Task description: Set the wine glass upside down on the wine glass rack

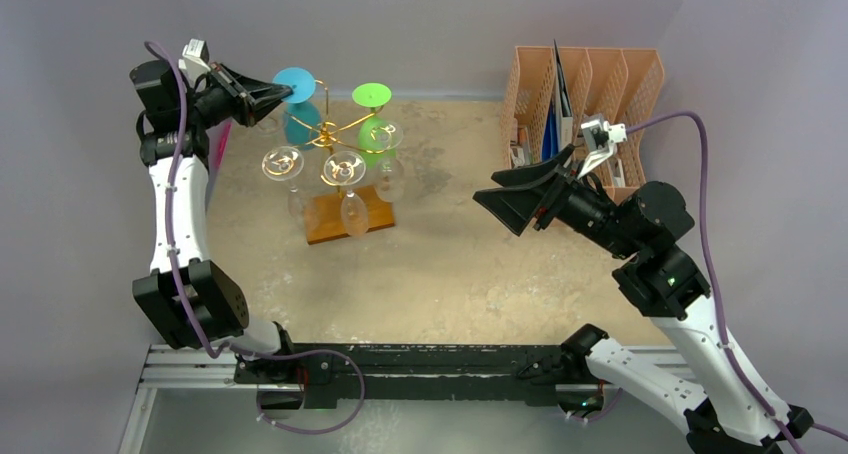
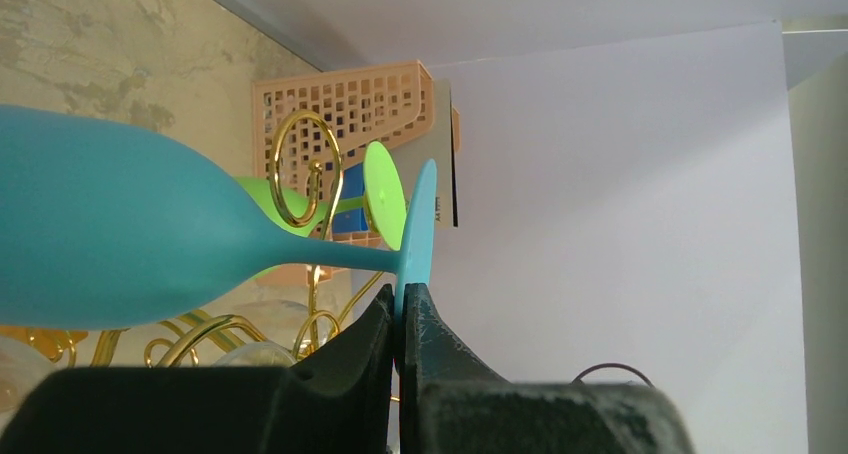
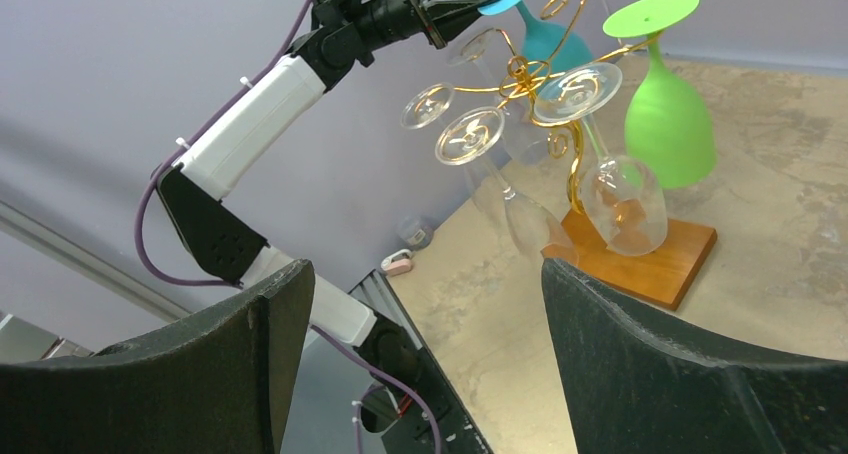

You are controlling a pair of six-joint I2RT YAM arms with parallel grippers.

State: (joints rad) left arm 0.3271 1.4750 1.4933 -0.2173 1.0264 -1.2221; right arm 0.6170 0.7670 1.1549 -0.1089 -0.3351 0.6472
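The blue wine glass (image 1: 299, 122) hangs upside down at the back left of the gold wire wine glass rack (image 1: 334, 134). My left gripper (image 1: 284, 91) is shut on the rim of its round foot, the pinch showing in the left wrist view at the left gripper (image 2: 403, 300). The blue glass (image 2: 120, 234) has its stem beside a gold curl (image 2: 300, 169) of the rack; I cannot tell whether it sits inside it. My right gripper (image 1: 502, 191) stands open and empty above the table, right of the rack (image 3: 545, 74).
A green glass (image 1: 373, 124) and four clear glasses (image 1: 343, 169) hang upside down on the rack above its wooden base (image 1: 322, 219). An orange file organiser (image 1: 585, 94) stands at the back right. Walls close in on the left, back and right.
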